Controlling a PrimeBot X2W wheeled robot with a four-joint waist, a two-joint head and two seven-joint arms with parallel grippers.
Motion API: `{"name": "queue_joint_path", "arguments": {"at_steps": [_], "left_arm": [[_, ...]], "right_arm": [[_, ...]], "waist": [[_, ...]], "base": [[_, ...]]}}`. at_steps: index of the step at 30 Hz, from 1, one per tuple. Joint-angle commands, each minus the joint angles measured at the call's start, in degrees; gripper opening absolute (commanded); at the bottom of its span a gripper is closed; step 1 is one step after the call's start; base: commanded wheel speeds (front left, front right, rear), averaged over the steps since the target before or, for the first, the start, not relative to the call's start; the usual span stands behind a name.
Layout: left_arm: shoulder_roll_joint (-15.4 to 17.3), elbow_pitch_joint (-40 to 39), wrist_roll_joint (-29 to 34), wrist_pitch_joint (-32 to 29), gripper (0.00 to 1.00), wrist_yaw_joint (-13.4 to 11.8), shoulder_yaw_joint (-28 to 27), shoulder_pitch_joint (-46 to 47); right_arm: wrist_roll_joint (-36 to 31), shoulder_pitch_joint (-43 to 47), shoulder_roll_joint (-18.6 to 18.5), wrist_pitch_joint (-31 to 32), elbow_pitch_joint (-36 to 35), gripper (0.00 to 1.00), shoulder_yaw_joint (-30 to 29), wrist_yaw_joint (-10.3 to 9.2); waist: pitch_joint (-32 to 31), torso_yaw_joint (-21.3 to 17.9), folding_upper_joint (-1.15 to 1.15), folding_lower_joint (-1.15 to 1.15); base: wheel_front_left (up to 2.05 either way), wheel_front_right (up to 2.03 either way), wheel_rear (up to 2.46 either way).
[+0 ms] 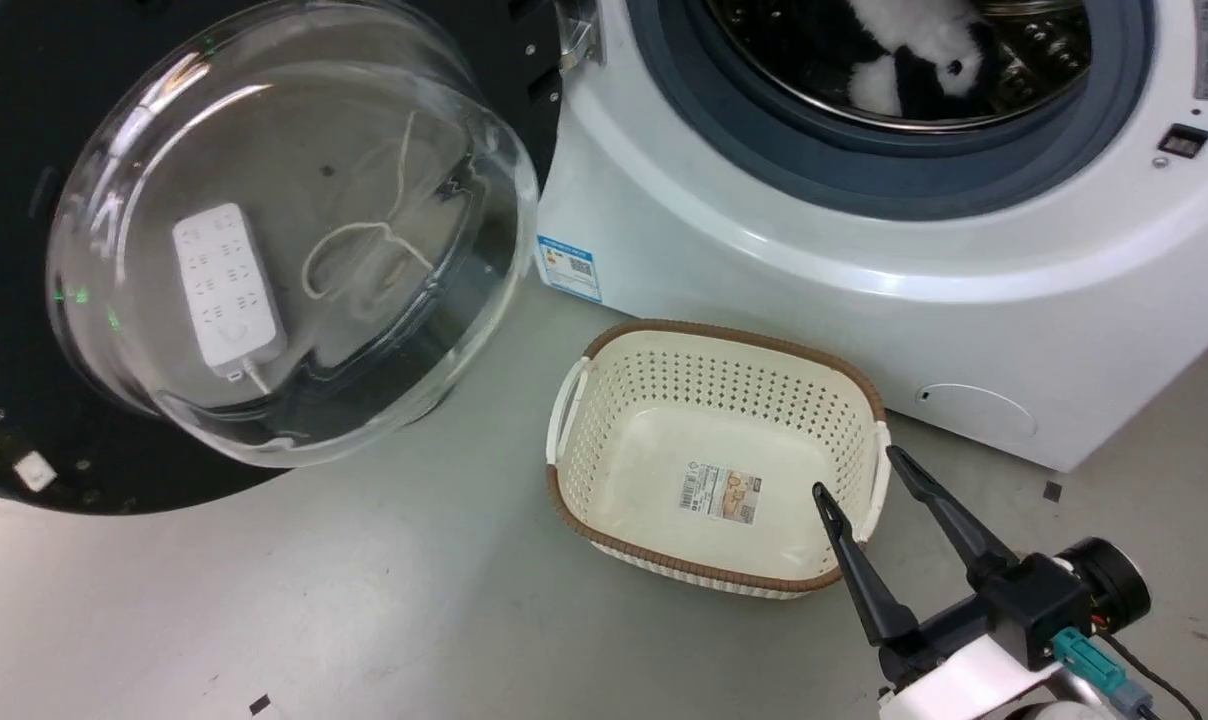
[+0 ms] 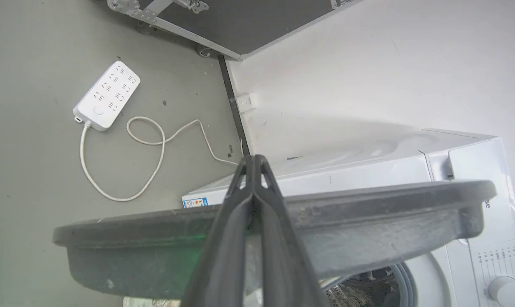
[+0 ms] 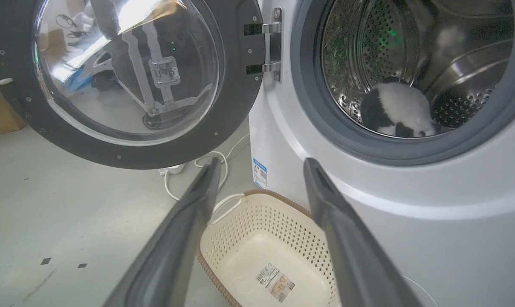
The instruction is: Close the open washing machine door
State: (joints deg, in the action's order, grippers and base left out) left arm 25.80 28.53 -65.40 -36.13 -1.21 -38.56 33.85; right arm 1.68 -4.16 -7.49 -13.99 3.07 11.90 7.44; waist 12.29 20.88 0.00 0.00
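The washing machine door (image 1: 264, 250) hangs wide on the robot's left. The left pincer (image 2: 254, 162), shut, is gripping its rim; the right pincer (image 1: 856, 471), open and empty, is farther off.

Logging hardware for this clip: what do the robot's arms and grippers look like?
Right gripper: two long, tapering black fingers on a black block, white forearm shell, teal connector with black cable. Left gripper: same dark fingers, triangular cut-outs near tips.

Glossy clear-glass washing machine door (image 1: 284, 230), perforated plastic basket (image 1: 714, 400).
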Motion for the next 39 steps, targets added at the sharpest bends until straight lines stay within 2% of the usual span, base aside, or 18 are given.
{"name": "queue_joint_path", "arguments": {"at_steps": [1, 6, 12, 13, 15, 16, 17, 18, 22, 23, 24, 30, 34, 35, 39], "left_arm": [[-1.0, -0.6, -5.6, -8.2, 0.00, 2.9, -0.1, -0.5], [-3.8, -5.0, -9.5, -15.3, 0.00, 4.4, 0.5, -4.9], [-9.9, -13.6, -12.7, -20.6, 0.00, 6.0, 1.9, -12.5], [-13.6, -18.8, -12.9, -21.6, 0.00, 6.6, 3.3, -16.5], [-19.0, -25.3, -13.3, -23.0, 0.00, 7.1, 6.0, -22.0], [-19.0, -25.3, -13.3, -23.0, 0.00, 7.1, 6.0, -22.0], [-21.0, -28.0, -14.1, -23.5, 0.00, 7.0, 7.7, -24.5], [-21.6, -29.2, -14.6, -23.6, 0.00, 6.9, 8.6, -25.8], [-22.6, -31.5, -15.9, -22.9, 0.00, 6.9, 12.0, -30.2], [-22.8, -32.1, -16.1, -22.3, 0.00, 7.0, 13.4, -31.6], [-22.9, -32.6, -18.8, -18.2, 0.00, 7.2, 18.6, -35.1], [-22.9, -34.1, -23.3, -8.1, 0.00, 7.8, 30.4, -38.7], [-22.9, -33.4, -23.9, -2.3, 0.00, 8.2, 36.0, -37.2], [-22.9, -32.2, -24.3, 2.0, 0.00, 8.4, 40.5, -34.8], [-22.9, -29.8, -25.4, 7.2, 0.00, 8.6, 45.0, -30.0]], "right_arm": [[0.4, -1.2, -0.6, -0.9, 0.3, 1.00, 0.4, 0.04], [0.4, -0.7, -0.1, -1.0, 0.7, 1.00, -0.1, 0.05], [0.6, -0.4, 1.2, -1.0, 1.1, 1.00, -1.2, 0.05], [0.5, 0.2, 1.9, -1.0, 1.2, 1.00, -2.0, 0.05], [0.3, 0.9, 2.7, -1.0, 1.0, 1.00, -3.9, 0.05], [0.3, 0.9, 2.7, -1.0, 1.0, 1.00, -3.9, 0.05], [0.1, 1.1, 3.0, -1.0, 0.8, 1.00, -4.9, 0.05], [0.0, 1.0, 3.1, -1.0, 0.8, 1.00, -5.3, 0.05], [-0.6, 1.1, 3.4, -1.0, 0.7, 1.00, -6.1, 0.05], [-0.7, 1.2, 3.5, -1.0, 0.7, 1.00, -6.6, 0.05], [-1.1, 1.6, 3.8, -1.0, 0.4, 1.00, -7.9, 0.05], [-1.7, 1.9, 4.2, -1.0, 0.1, 1.00, -9.0, 0.05], [-2.2, 1.2, 4.4, -1.0, -0.3, 1.00, -9.2, 0.05], [-2.2, 0.4, 4.4, -1.0, -0.6, 1.00, -9.8, 0.05], [-2.3, -0.5, 4.5, -1.0, -1.1, 1.00, -10.3, 0.05]], "waist": [[0.1, 0.7, 0.00, 0.00], [-1.2, 0.9, 0.00, 0.00], [-4.0, 0.2, 0.00, 0.00], [-5.6, -0.8, 0.00, 0.00], [-7.5, -2.8, 0.00, 0.00], [-7.5, -2.8, 0.00, 0.00], [-8.0, -4.1, 0.00, 0.00], [-8.1, -5.0, 0.00, 0.00], [-8.6, -8.0, 0.00, 0.00], [-8.7, -8.9, 0.00, 0.00], [-8.7, -12.0, 0.00, 0.00], [-7.4, -18.5, 0.00, 0.00], [-5.5, -23.4, 0.00, 0.00], [-3.7, -26.8, 0.00, 0.00], [-0.9, -31.3, 0.00, 0.00]], "base": [[0.00, 0.00, 0.00], [0.00, 0.00, 0.00], [0.00, 0.00, 0.00], [0.00, 0.00, 0.00], [0.00, 0.00, 0.00], [0.00, 0.00, 0.00], [0.00, 0.00, 0.00], [0.00, 0.00, 0.00], [0.00, 0.00, 0.00], [0.00, 0.00, 0.00], [0.00, 0.00, 0.00], [0.00, 0.00, 0.00], [0.00, 0.00, 0.00], [0.00, 0.00, 0.00], [0.00, 0.00, 0.00]]}}
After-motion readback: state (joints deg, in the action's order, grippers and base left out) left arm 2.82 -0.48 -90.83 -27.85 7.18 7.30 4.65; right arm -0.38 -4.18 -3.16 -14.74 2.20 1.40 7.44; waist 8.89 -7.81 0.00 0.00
